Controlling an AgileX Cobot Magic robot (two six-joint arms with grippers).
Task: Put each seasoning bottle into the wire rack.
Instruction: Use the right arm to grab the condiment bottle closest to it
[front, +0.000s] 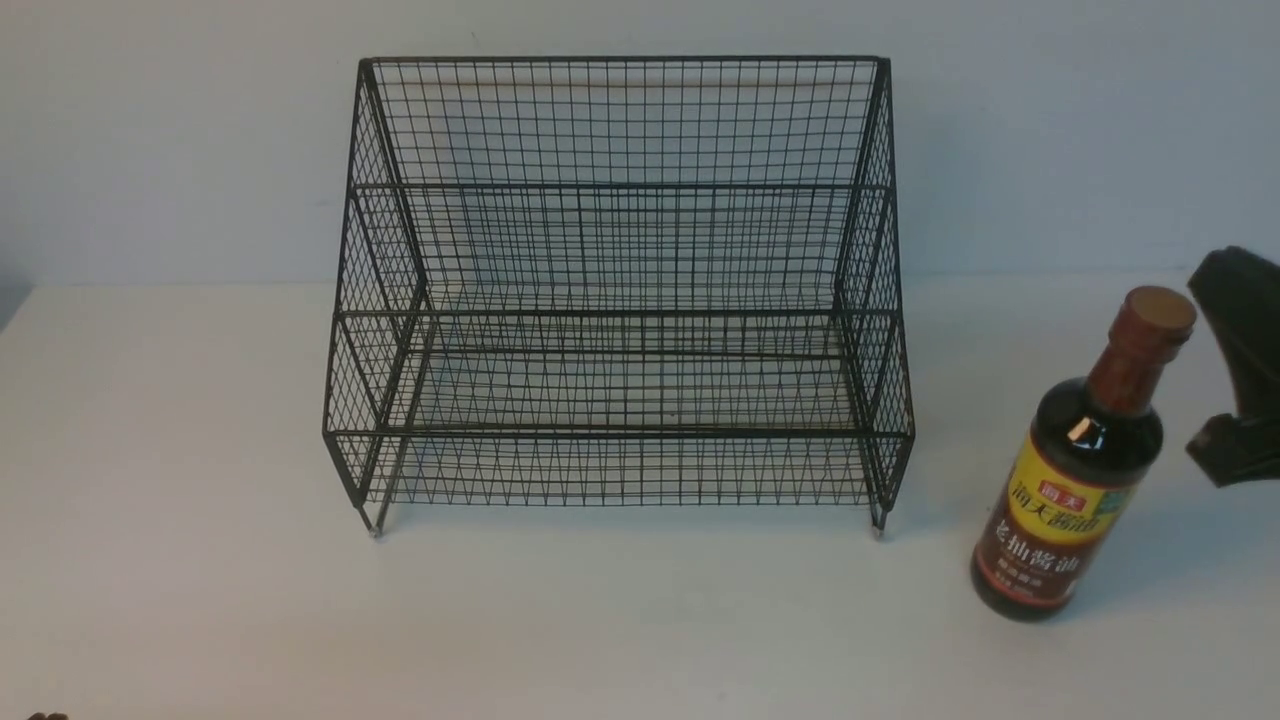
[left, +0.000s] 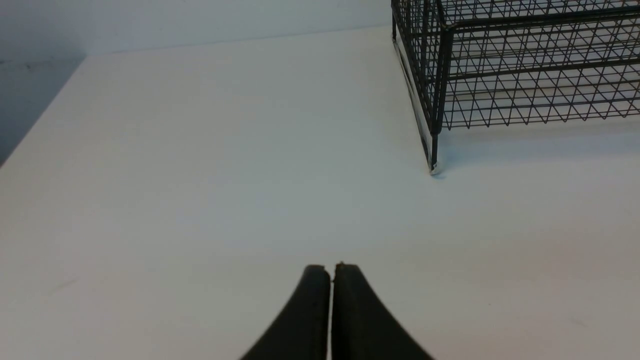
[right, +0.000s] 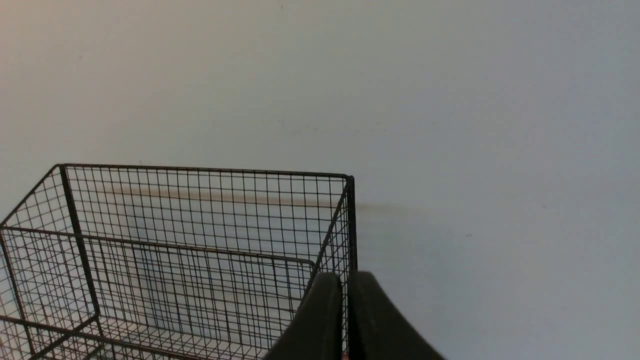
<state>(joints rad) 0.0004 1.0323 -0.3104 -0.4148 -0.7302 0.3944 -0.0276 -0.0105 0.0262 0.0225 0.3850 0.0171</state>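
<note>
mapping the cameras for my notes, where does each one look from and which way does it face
Front view: between the arms, looking forward at the wire rack and seasoning bottle; part of the right arm shows at the right edge.
Left wrist view: on the left wrist, facing the table and a rack corner; the left gripper shows, shut.
Right wrist view: on the right wrist, facing the wall and rack; the right gripper shows, shut.
All share the rack; only the front shows the bottle clearly.

The dark left tool (left: 331, 272) is closed, its tapered fingertips together, while the dark right tool (front: 1215, 355) hovers over the desk's right side, its tips nearly touching.
</note>
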